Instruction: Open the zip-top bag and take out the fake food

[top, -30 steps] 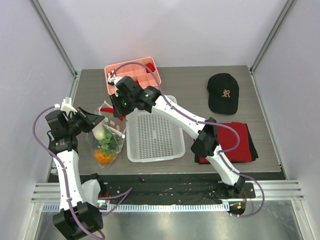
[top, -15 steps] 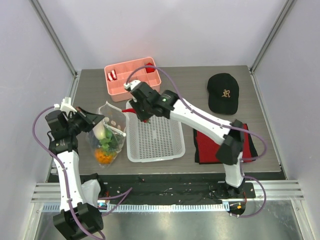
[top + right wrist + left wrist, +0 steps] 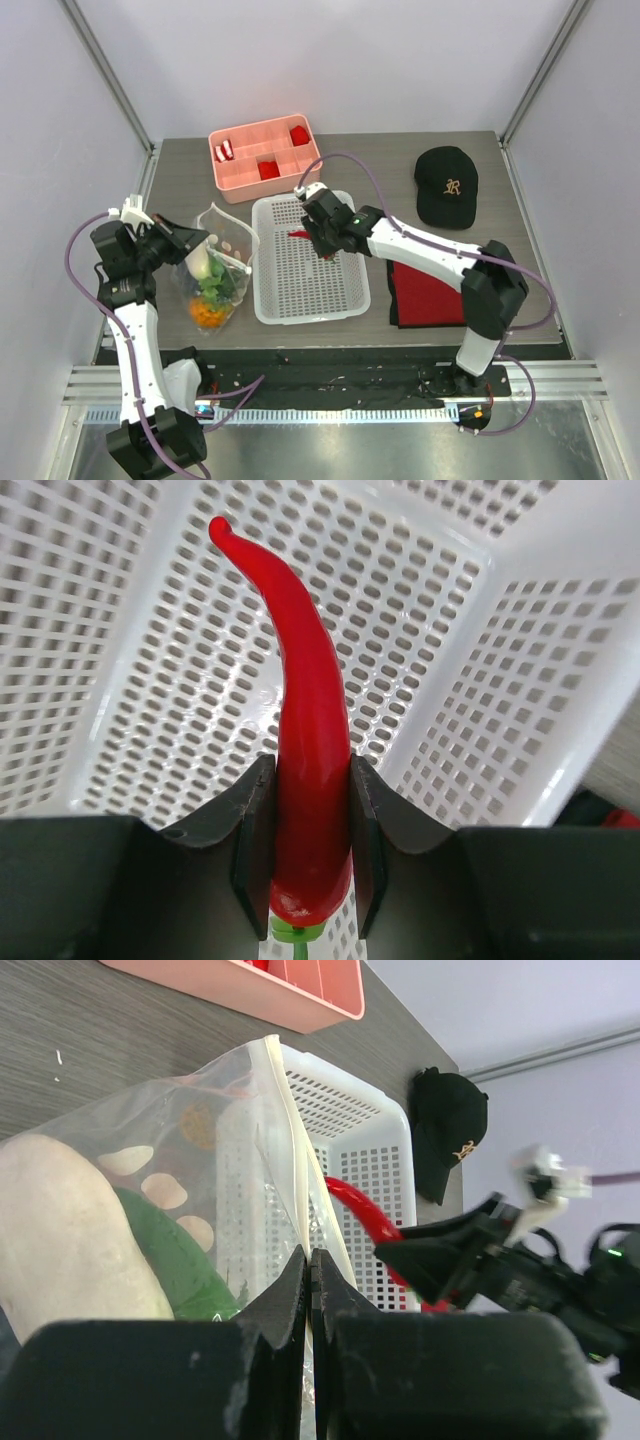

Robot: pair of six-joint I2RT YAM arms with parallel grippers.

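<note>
The clear polka-dot zip-top bag (image 3: 216, 270) stands open-mouthed on the table, left of the white perforated basket (image 3: 310, 285). My left gripper (image 3: 203, 243) is shut on the bag's top rim (image 3: 285, 1130). Inside the bag I see fake food: a whitish piece (image 3: 60, 1230), a green piece (image 3: 170, 1260) and an orange piece (image 3: 207, 314). My right gripper (image 3: 312, 238) hovers over the basket's middle, shut on a red chili pepper (image 3: 305, 710) whose tip points away over the basket floor (image 3: 130, 630). The pepper (image 3: 355, 1210) also shows in the left wrist view.
A pink compartment tray (image 3: 262, 152) with red pieces sits at the back, just beyond the basket. A black cap (image 3: 446, 185) lies at the back right, and a folded red and black cloth (image 3: 440, 290) lies right of the basket under my right arm.
My right gripper has swung from the bag's mouth to the right, out over the basket, with the red pepper in it. The left gripper and the bag have stayed put.
</note>
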